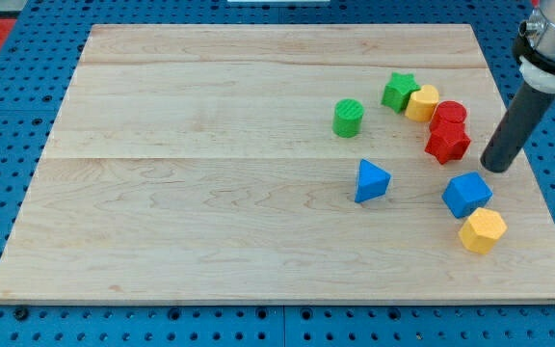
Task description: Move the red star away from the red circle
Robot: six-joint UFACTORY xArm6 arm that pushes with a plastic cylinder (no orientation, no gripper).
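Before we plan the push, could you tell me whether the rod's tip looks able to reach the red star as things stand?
Probably yes. My tip sits just to the view's right of the red star, with bare board between them. The red circle touches the star on its top side, not in the way.

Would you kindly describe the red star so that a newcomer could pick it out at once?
Look to the view's right half of the wooden board, where a curved row of blocks runs down from a green star. The red star is the lower of two touching red blocks, just left of my tip. Unlike the rounded red circle above it, it has pointed arms.
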